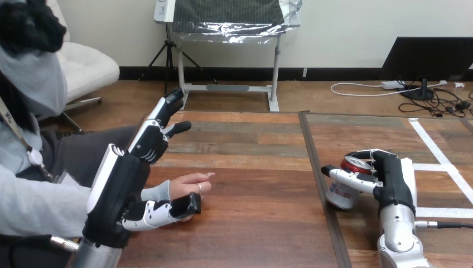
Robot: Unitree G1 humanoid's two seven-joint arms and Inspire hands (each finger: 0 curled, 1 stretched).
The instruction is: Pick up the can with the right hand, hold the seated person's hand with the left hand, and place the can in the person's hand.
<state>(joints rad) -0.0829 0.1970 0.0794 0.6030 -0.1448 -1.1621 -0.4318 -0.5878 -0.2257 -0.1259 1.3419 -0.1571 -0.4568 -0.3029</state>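
Shiny metal can (341, 196), matt wooden table (254, 164)

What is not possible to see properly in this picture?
Head view: right side of the can, covered by the right hand.
Head view: the person's hand at its wrist, behind the left hand; contact there is unclear.
Head view: whether the can rests on the table or is lifted.

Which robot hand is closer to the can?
Right. The right robot hand has its fingers curled round the can. The left robot hand is away across the table, by the person's hand.
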